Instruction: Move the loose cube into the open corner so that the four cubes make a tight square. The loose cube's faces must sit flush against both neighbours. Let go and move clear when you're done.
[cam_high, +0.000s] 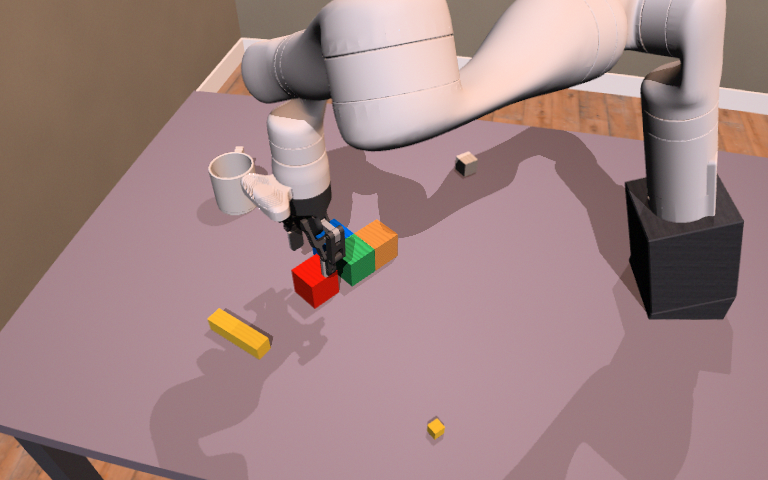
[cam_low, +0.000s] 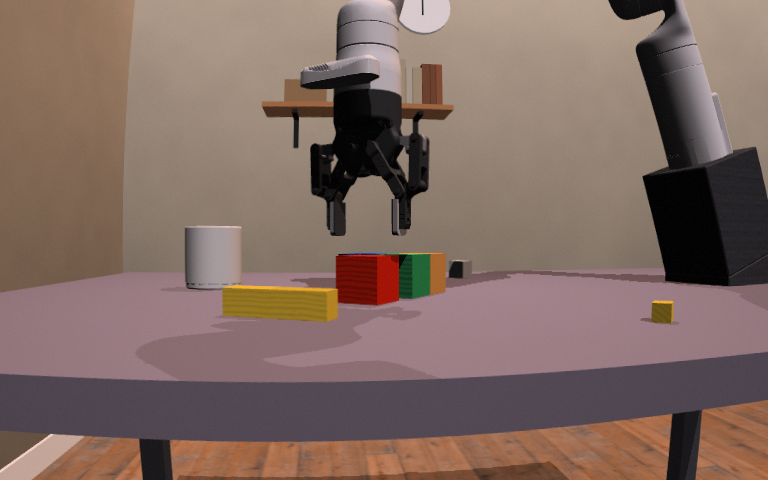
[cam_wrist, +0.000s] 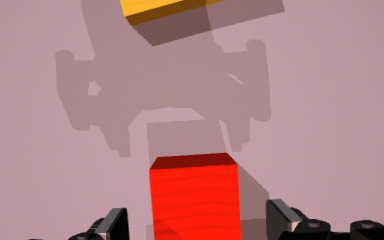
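A red cube (cam_high: 314, 286) sits on the table in front of a blue cube, with a green cube (cam_high: 357, 259) and an orange cube (cam_high: 378, 242) to its right. From the side the red cube (cam_low: 367, 278) stands by the green cube (cam_low: 414, 275) and orange cube (cam_low: 437, 273). My gripper (cam_low: 368, 226) is open and empty, hovering a little above the red cube. In the top view the gripper (cam_high: 317, 249) partly hides the blue cube. The wrist view shows the red cube (cam_wrist: 195, 197) between the fingertips, below them.
A white mug (cam_high: 232, 182) stands at the left behind the cubes. A long yellow block (cam_high: 238, 332) lies at the front left. A small yellow cube (cam_high: 435, 427) is near the front edge, a small grey cube (cam_high: 466, 163) at the back. The arm's black base (cam_high: 682, 251) is on the right.
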